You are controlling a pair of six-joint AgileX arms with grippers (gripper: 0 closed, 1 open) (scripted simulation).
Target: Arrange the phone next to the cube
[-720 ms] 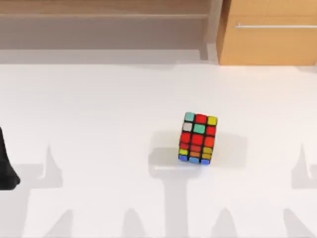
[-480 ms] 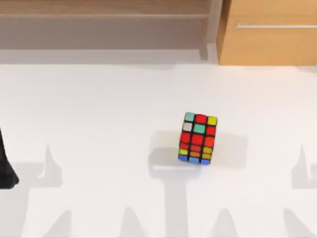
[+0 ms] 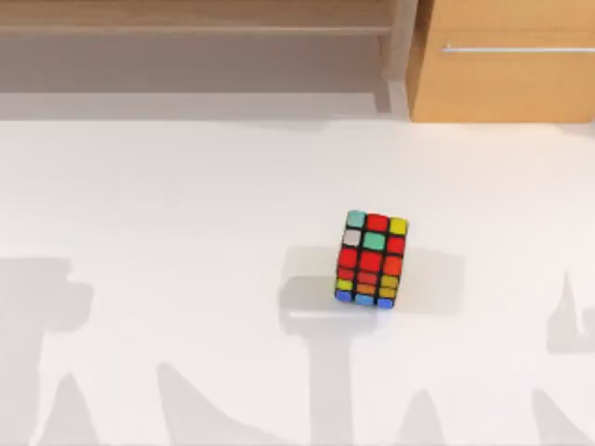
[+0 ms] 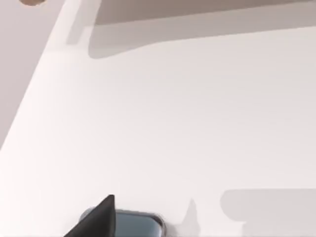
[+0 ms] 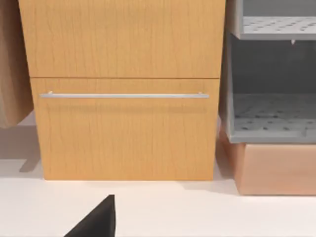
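Note:
The cube [image 3: 371, 259] stands alone on the white table [image 3: 186, 214], a little right of the middle, its top mostly red with teal, grey and yellow stickers. In the left wrist view a corner of the phone [image 4: 136, 223] shows, with a grey-teal screen and a silvery rim, lying flat on the table. A dark part of my left gripper [image 4: 98, 219] hangs just above the phone's end. A dark part of my right gripper [image 5: 98, 219] shows in the right wrist view, over the table and facing the cabinet.
A wooden drawer cabinet [image 3: 507, 60] with a metal handle stands at the back right, and a low wooden shelf [image 3: 195, 42] runs along the back. Next to the cabinet [image 5: 123, 89] stands a grey rack [image 5: 271, 84] on a wooden block.
The dark part of my left arm at the top view's left edge has gone out of that view. The shadows on the left of the table have shifted. The cube has not moved.

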